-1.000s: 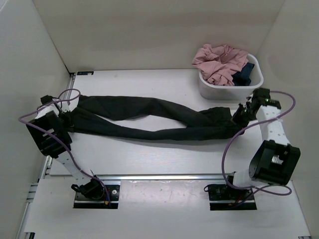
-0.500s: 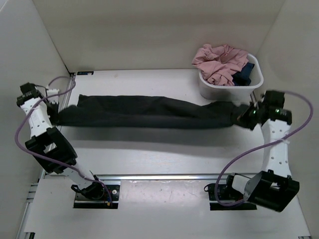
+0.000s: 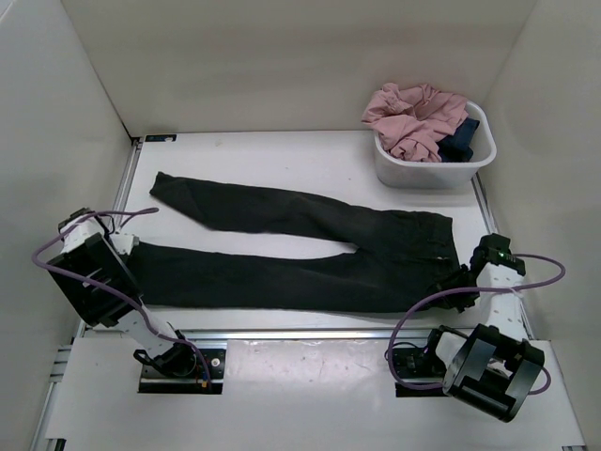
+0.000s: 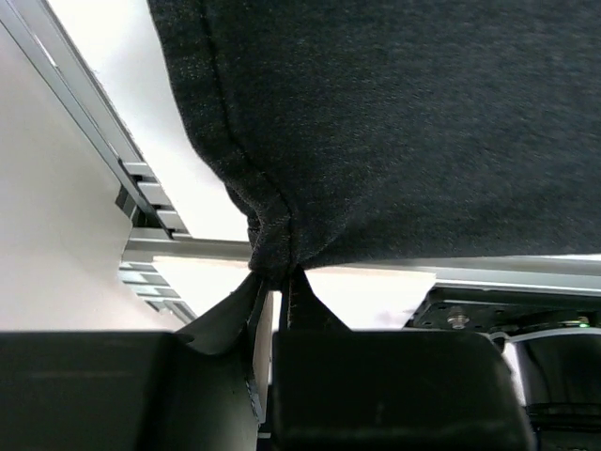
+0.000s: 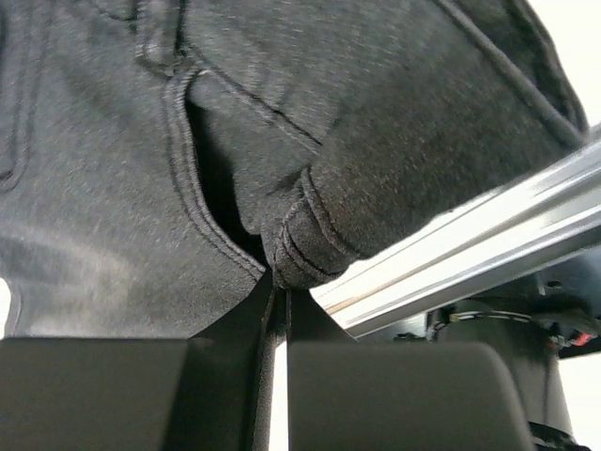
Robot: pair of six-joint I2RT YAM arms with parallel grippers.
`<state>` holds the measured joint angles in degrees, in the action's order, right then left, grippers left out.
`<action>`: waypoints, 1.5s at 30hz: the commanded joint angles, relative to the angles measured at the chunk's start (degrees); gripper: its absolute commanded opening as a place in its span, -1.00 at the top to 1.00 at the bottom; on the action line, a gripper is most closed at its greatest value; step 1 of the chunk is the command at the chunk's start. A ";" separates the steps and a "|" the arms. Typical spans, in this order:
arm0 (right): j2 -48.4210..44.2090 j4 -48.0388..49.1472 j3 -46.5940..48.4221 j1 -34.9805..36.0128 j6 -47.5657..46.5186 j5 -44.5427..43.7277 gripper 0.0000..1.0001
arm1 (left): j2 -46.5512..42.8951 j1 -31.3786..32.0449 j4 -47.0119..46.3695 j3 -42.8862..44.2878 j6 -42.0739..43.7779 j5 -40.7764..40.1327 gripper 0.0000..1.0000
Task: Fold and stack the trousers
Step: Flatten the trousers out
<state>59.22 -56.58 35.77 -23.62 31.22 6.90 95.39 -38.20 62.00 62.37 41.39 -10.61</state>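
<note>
Currently I log the trousers, black, spread flat across the table, waist at 4 o'clock, one leg running to a hem at 10 o'clock and the other to a hem at 8 o'clock. Left gripper: clamped on the 8 o'clock hem, the seam bunched between its fingers in my wrist view; right gripper: pinched tight on the waistband edge at 4 o'clock. White bin: at 1 o'clock, apart from the trousers, holding a crumpled pink garment and a small dark blue garment.
</note>
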 commanded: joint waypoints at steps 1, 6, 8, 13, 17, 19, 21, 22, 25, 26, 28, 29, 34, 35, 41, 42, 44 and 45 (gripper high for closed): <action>-0.51 -1.34 0.18 -0.55 0.59 -6.70 1.00 | -1.79 -0.56 -1.62 -1.02 1.07 -4.32 0.72; -1.57 -3.62 0.43 -1.08 4.80 -11.70 1.00 | -2.32 -2.93 -2.93 -4.80 2.30 -7.85 0.72; -1.57 -6.43 1.75 -1.61 6.21 -14.53 1.00 | -2.93 -3.55 -3.46 -5.50 2.30 -8.37 0.72; -2.18 -10.83 4.48 -1.61 11.31 -18.33 0.00 | -3.46 -4.08 -3.46 -6.20 3.35 -9.60 0.68; -3.49 -14.16 6.67 -1.61 15.53 -19.02 -0.52 | -3.98 -4.60 -1.01 -5.16 3.88 -11.62 0.26; -5.60 -14.70 12.02 -1.61 16.41 -21.65 -0.58 | -4.77 -4.61 -0.22 -2.79 4.93 -11.62 0.14; -6.13 -13.22 15.72 -0.04 15.02 -23.68 -0.72 | -4.78 -4.61 1.28 2.21 4.93 -10.75 -0.10; -6.14 -11.82 18.26 0.93 12.92 -24.21 -0.72 | -4.78 -4.00 2.07 3.97 4.24 -9.18 -0.12; -2.98 -6.63 20.73 6.46 10.71 -24.73 -0.63 | -2.41 -1.63 5.23 10.13 1.61 -5.32 -0.12; -0.54 -4.96 20.74 9.09 10.18 -24.74 -0.63 | -1.36 -0.75 5.76 12.93 0.98 -3.99 -0.12; 2.20 -2.85 20.74 10.78 9.65 -22.90 -0.59 | -0.30 0.40 5.77 14.79 -0.42 -1.62 -0.12; 3.69 -1.79 20.14 11.31 9.65 -21.33 -0.59 | 0.23 1.71 4.81 14.80 -0.43 1.53 -0.12; 13.45 4.63 14.43 12.72 9.73 -16.22 -0.29 | 5.50 7.16 0.77 12.43 -4.38 4.72 -0.07; 15.64 5.16 13.63 12.72 9.73 -16.21 -0.29 | 6.03 7.17 -2.29 9.82 -5.43 3.68 -0.03; 21.98 7.45 12.64 10.26 8.51 -14.89 -0.29 | 8.49 7.17 -7.95 3.54 -5.35 -0.94 0.05; 21.99 7.45 13.96 10.26 7.81 -14.89 -0.29 | 7.97 7.17 -6.81 8.25 -5.35 1.88 0.05; 21.11 6.58 17.04 10.26 6.66 -15.76 -0.29 | 7.26 7.17 -3.21 15.38 -6.66 10.90 0.05; 20.15 6.04 20.45 10.26 5.88 -16.38 -0.29 | 7.26 7.78 -2.50 23.07 -7.28 13.49 0.02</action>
<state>81.47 -51.33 48.73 -13.17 39.70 -8.86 106.65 -30.96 60.88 71.07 36.07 -7.33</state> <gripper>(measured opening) 0.647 0.487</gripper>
